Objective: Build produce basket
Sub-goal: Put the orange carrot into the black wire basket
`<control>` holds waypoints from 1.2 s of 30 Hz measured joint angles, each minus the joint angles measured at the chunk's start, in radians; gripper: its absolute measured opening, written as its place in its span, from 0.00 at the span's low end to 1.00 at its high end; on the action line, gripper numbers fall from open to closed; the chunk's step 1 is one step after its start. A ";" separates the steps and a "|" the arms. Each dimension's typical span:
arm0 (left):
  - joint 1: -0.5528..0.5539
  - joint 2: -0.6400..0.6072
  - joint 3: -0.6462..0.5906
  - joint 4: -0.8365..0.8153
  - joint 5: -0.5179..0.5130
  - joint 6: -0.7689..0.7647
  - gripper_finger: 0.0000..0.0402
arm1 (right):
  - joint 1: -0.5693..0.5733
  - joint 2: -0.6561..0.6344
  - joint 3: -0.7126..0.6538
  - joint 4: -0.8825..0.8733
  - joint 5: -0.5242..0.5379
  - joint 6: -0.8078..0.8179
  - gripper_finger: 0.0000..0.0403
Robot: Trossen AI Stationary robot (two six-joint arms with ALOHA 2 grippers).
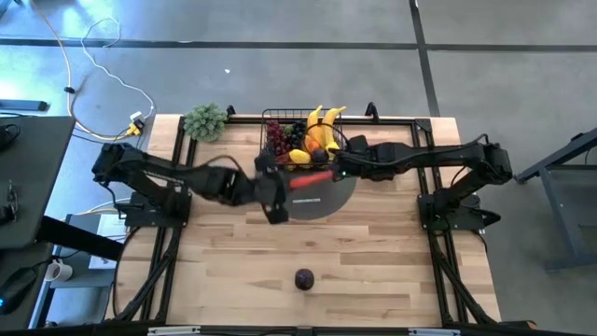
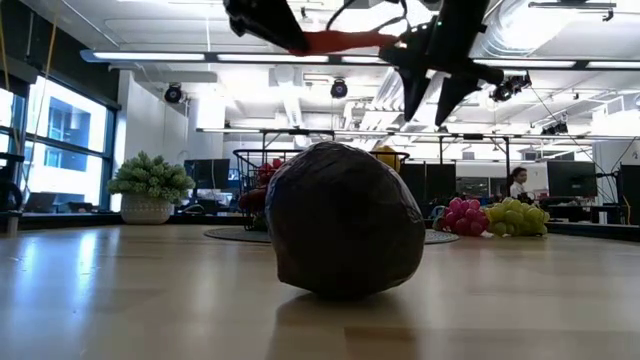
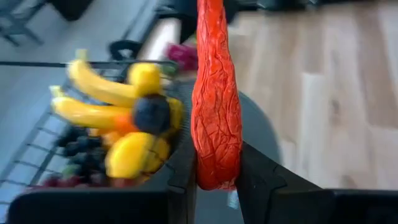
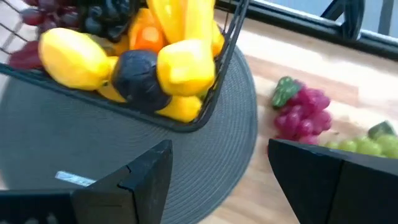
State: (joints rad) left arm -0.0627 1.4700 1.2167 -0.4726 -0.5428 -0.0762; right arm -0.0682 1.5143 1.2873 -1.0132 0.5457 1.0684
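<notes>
The black wire basket (image 1: 280, 121) stands on a grey round disc (image 1: 326, 201) at the table's far middle. It holds bananas (image 1: 324, 119), lemons, dark grapes and a plum (image 4: 138, 74). My left gripper (image 1: 285, 184) hangs over the disc just in front of the basket, shut on a red chilli (image 3: 214, 99). My right gripper (image 4: 214, 180) is open with nothing between its fingers. It hovers over the disc by the basket's near right corner (image 4: 199, 121). A dark plum (image 1: 304, 278) lies alone near the front edge. My left gripper pinches the chilli by one end (image 3: 214, 177) between its two fingers. The fingers come from the table's left, slanting down. The chilli runs on from the fingers, along them, toward the right. It hangs roughly level, lifted clear above the disc (image 2: 340, 42).
A pale-green leafy bunch (image 1: 205, 121) sits at the far left corner. Red grapes (image 4: 301, 112) and green grapes (image 4: 367, 144) lie on the wood right of the disc, under the right arm. Bare table stretches across the whole near half around the lone plum (image 2: 345, 220).
</notes>
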 joint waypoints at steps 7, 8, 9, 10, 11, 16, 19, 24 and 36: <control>0.156 -0.024 0.000 0.008 0.005 -0.018 0.17 | -0.117 -0.018 0.000 -0.007 -0.054 -0.162 0.61; 0.180 -0.024 0.000 0.002 0.007 -0.047 0.17 | -0.135 -0.023 0.000 -0.007 -0.056 -0.180 0.61; 0.203 -0.024 0.000 -0.004 0.010 -0.076 0.17 | -0.154 -0.030 0.000 -0.012 -0.060 -0.200 0.61; 0.225 -0.021 0.000 -0.007 0.019 -0.099 0.17 | -0.171 -0.036 0.000 -0.016 -0.061 -0.221 0.61; 0.245 -0.014 0.001 -0.008 0.031 -0.117 0.17 | -0.187 -0.043 0.000 -0.016 -0.062 -0.241 0.61; 0.336 0.011 0.000 -0.029 0.108 -0.171 0.17 | -0.283 -0.091 0.000 -0.028 -0.102 -0.341 0.61; 0.379 0.022 0.000 -0.045 0.130 -0.188 0.17 | -0.338 -0.120 0.000 -0.032 -0.147 -0.397 0.61; 0.413 0.067 0.000 -0.046 0.139 -0.206 0.17 | -0.428 -0.142 0.001 -0.051 -0.284 -0.499 0.61; 0.476 0.164 0.000 -0.123 0.152 -0.221 0.17 | -0.597 -0.070 0.001 -0.123 -0.403 -0.684 0.61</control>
State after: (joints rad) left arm 0.4132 1.6341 1.2163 -0.5958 -0.3906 -0.2974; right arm -0.6650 1.4445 1.2881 -1.1360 0.1425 0.3840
